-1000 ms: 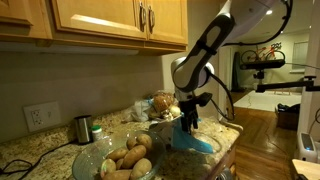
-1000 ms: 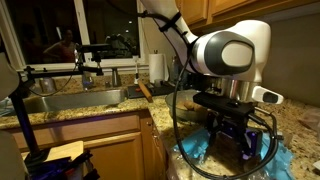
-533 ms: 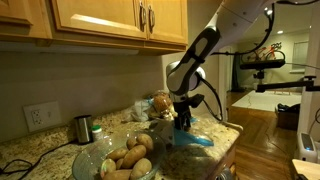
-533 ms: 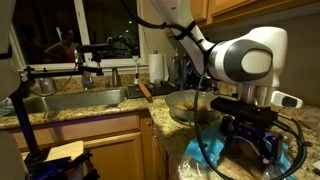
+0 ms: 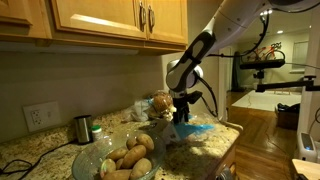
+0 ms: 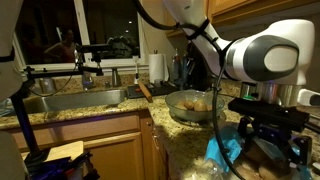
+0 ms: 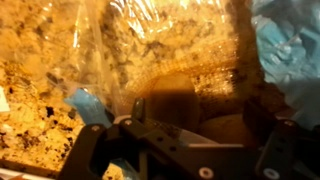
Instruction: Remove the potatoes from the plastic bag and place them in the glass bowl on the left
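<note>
The glass bowl [image 5: 118, 158] sits on the granite counter with several potatoes [image 5: 133, 155] in it; it also shows in an exterior view [image 6: 190, 104]. The blue and clear plastic bag [image 5: 200, 130] lies on the counter beside it and shows in both exterior views [image 6: 228, 150]. My gripper [image 5: 182, 112] hangs just over the bag. In the wrist view its fingers [image 7: 198, 112] are spread around a potato [image 7: 175, 95] that lies under clear plastic, with another potato [image 7: 225, 127] beside it. I cannot see the fingers press on either.
A metal cup [image 5: 83, 128] and a wall socket [image 5: 38, 116] are at the counter's back. A bag of goods [image 5: 160, 104] stands behind the arm. A sink [image 6: 70, 100] and a paper towel roll [image 6: 157, 67] are further along. The counter edge is near the bag.
My gripper has moved across the bag, away from the bowl's near side and slightly higher in one exterior view. The bowl and its potatoes have not moved.
</note>
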Motion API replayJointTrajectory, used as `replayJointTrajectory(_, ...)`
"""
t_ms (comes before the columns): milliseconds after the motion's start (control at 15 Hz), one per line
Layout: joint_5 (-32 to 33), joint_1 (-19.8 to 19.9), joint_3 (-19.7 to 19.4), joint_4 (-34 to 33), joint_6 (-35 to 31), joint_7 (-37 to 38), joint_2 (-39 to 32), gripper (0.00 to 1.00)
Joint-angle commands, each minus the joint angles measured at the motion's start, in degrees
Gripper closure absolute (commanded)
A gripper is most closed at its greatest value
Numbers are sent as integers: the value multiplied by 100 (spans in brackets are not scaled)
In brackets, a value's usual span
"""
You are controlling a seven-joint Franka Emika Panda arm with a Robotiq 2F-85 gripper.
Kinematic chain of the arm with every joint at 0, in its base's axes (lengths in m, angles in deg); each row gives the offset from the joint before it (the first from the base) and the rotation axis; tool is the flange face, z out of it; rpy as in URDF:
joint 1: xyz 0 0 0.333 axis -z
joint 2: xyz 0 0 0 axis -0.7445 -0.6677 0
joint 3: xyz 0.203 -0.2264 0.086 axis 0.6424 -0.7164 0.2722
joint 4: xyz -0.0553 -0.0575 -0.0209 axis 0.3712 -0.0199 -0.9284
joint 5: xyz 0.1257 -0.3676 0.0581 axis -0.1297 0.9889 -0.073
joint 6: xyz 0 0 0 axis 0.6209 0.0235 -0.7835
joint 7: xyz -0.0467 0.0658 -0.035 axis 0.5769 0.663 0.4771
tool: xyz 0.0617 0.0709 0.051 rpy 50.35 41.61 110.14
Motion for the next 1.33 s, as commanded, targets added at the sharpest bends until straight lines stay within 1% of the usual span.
replayJointTrajectory(0,-17,125,56,-95,-75,-130,-3,0)
replayJointTrajectory(867,166,146,30,-118,-197,-429,-228,0)
replayJointTrajectory(933,159,163,38,-121,-214,-471,-243,3)
replayJointTrajectory(1000,154,173,44,-121,-234,-505,-253,26)
replayJointTrajectory(1133,104,204,87,-114,-233,-606,-263,30)
replayJointTrajectory(1200,82,218,111,-96,-240,-661,-252,36)
replayJointTrajectory(1267,62,231,139,-76,-251,-715,-238,44)
